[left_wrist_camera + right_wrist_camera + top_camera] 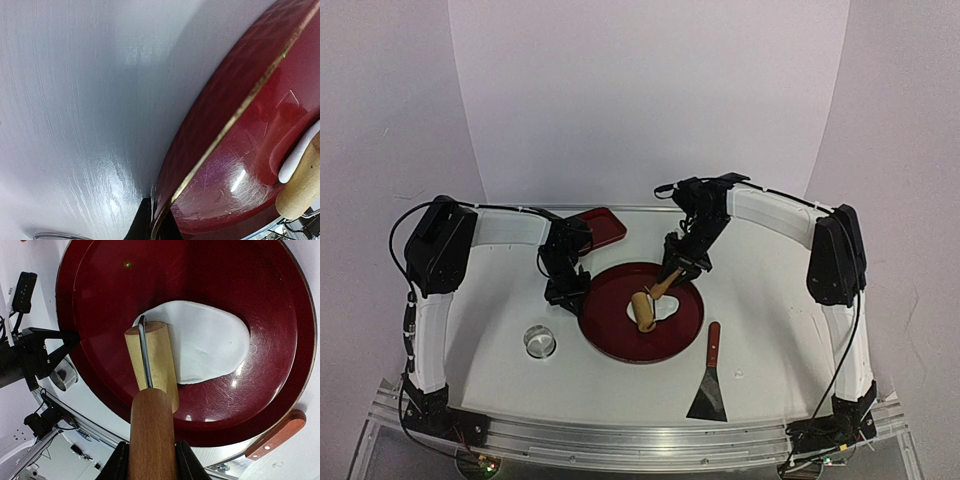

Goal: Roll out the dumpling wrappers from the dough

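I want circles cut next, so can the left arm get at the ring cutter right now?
Probably yes, once it lets go: the left fingers are shut on the tray rim. The cutter sits on bare table beside the tray, near that arm, with nothing between them.

The dough (210, 340) is a thin, flat white sheet, smooth, roughly oval, with an uneven edge. It lies on the floor of the round red tray (150, 275), one end under the wooden roller (160, 360).
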